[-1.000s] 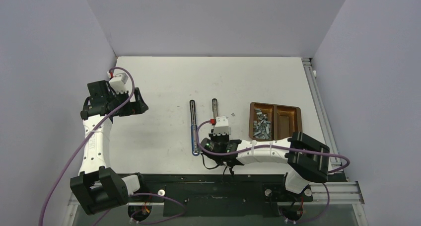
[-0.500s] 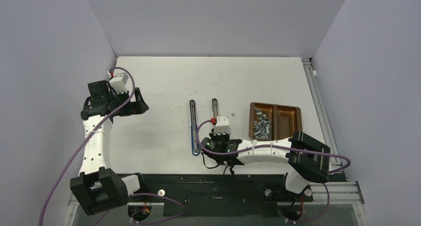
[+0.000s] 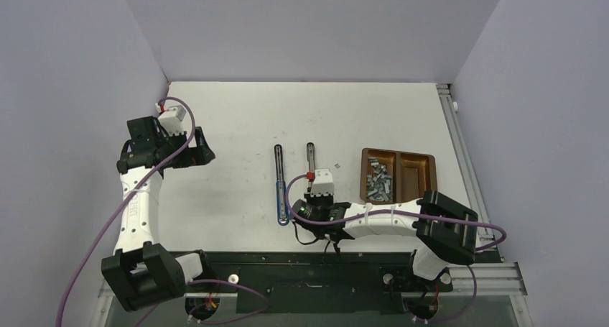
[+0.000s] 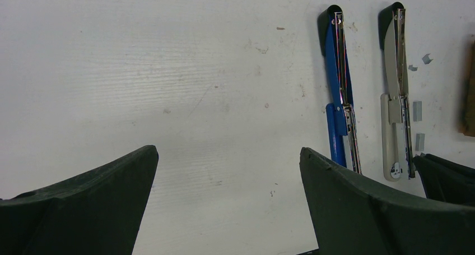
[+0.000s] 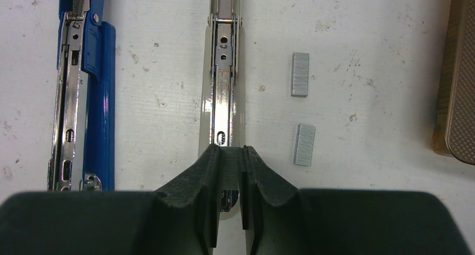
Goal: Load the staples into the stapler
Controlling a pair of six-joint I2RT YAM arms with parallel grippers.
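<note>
Over the near end of the grey stapler point(image 5: 223, 98), a staple strip point(image 5: 228, 171) is kept clenched in the right claw point(image 5: 229, 154), scarcely moved lately, so seating is judged unfinished; remaining staples point(image 3: 378, 183) lie right of it, the left claw point(image 4: 227, 151) released well left
</note>
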